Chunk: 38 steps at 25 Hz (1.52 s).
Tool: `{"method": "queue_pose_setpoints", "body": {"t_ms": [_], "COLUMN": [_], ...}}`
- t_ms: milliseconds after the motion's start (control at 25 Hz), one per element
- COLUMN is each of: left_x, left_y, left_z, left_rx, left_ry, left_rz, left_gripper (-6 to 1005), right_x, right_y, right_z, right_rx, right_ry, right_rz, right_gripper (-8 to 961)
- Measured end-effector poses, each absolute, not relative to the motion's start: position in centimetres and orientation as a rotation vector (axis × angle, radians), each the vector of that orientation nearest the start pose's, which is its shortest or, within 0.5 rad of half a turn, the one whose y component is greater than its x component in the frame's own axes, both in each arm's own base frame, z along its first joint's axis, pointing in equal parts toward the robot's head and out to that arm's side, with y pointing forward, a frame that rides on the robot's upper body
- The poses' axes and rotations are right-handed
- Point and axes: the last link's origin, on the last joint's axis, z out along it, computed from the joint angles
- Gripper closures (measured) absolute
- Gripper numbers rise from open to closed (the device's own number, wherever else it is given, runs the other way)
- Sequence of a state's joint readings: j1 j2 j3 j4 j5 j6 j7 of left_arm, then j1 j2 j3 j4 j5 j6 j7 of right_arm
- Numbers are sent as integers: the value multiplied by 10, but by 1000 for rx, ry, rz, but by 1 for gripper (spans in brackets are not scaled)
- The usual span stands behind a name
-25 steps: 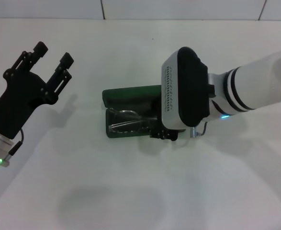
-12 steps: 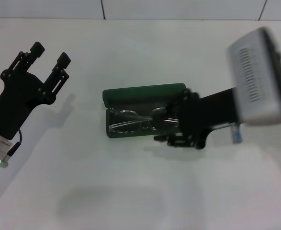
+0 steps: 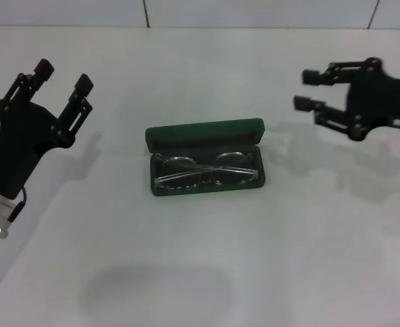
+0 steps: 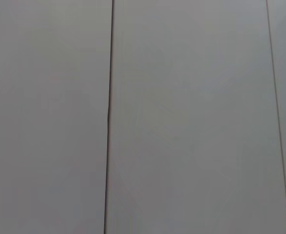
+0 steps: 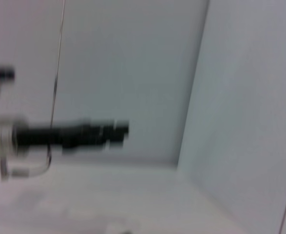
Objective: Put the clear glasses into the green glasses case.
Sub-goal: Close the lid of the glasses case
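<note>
One pair of clear glasses point(image 3: 206, 170) lies folded inside the one green glasses case point(image 3: 206, 133), lid open, mid-bench point(image 3: 200, 272). I see both end effectors clear of it: left end effector point(image 3: 62, 73) and right end effector point(image 3: 309, 90), fingers apart, empty, nothing between.
</note>
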State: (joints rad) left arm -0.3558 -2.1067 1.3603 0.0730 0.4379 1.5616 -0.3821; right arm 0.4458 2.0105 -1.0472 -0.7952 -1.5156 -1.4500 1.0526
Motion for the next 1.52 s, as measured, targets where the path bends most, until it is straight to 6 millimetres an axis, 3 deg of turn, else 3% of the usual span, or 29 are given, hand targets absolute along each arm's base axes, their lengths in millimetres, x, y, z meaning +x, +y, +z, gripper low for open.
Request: {"method": "queue_pose_setpoints", "body": {"t_ms": [200, 480, 640, 800, 1000, 1320, 1520], "left_x": [-294, -257, -237, -223, -221, -227, -233], "left_y": [290, 353, 373, 382, 385, 383, 378], "left_z": [-21, -49, -64, -75, -87, -89, -93], "left_rx": [-1840, -2103, -2235, -2346, -2439, -2435, -2461], "left_ry": [-380, -598, -607, -618, -632, -650, -645], "left_rz": [-1044, -1022, -926, -831, -704, -664, -623], "left_gripper": [335, 335, 335, 335, 335, 335, 335], "right_x": [241, 257, 262, 260, 251, 229, 224], "right_y": [345, 340, 337, 339, 337, 331, 327], "right_z": [47, 62, 61, 52, 38, 38, 28], "right_rx": [-2360, -2005, -1980, -2042, -2202, -2799, -2924], "right_ry": [-26, 2, 21, 29, 0, -15, -87], "right_rz": [985, 1115, 1117, 1092, 1084, 1019, 937], "right_gripper": [581, 581, 565, 501, 420, 317, 317]}}
